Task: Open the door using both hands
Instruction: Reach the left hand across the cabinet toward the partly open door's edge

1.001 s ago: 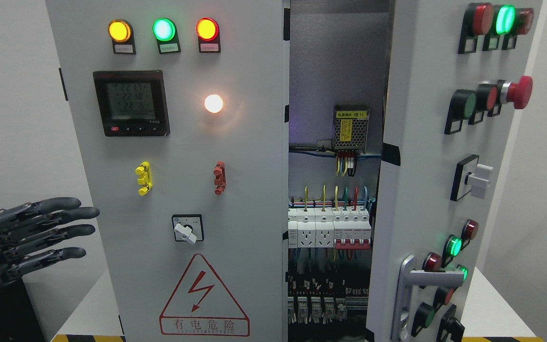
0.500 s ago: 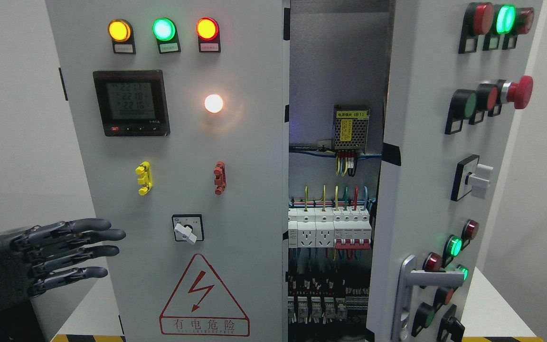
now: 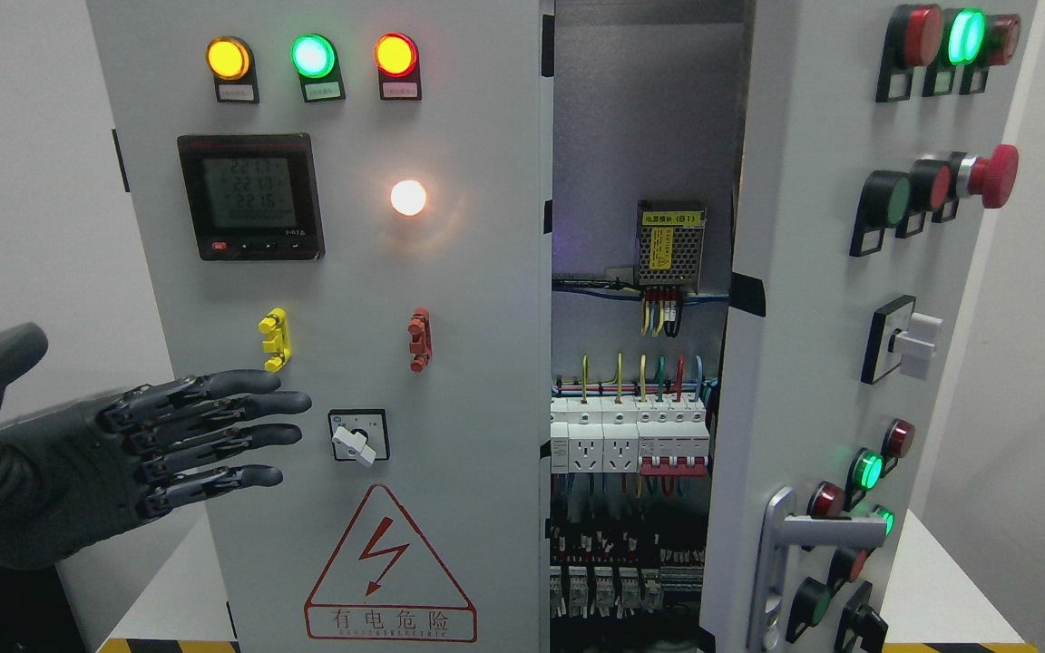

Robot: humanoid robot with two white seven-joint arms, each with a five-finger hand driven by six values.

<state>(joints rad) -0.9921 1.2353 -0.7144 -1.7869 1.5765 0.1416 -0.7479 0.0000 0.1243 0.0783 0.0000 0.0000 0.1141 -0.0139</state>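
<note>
A grey electrical cabinet fills the head view. Its left door [image 3: 450, 381] looks closed and carries lamps, a meter and a rotary switch [image 3: 358, 437]. Its right door [image 3: 804, 299] stands swung open toward me, with a silver handle [image 3: 781, 567] low on it. Between them the interior shows breakers [image 3: 629, 437] and wiring. My left hand [image 3: 205, 435], dark and gloved, is at the lower left in front of the left door's left part, fingers stretched out flat toward the right, thumb up, holding nothing. My right hand does not show.
The cabinet stands on a white table [image 3: 940, 580] with a yellow-black striped front edge [image 3: 169, 646]. A red mushroom button [image 3: 994, 175] and a white knob [image 3: 914, 343] stick out from the open right door. White walls lie on both sides.
My left hand has come in farther from the left edge, first dropping, then rising and moving right, so its fingertips now overlap the left door beside the rotary switch. Both doors are unmoved.
</note>
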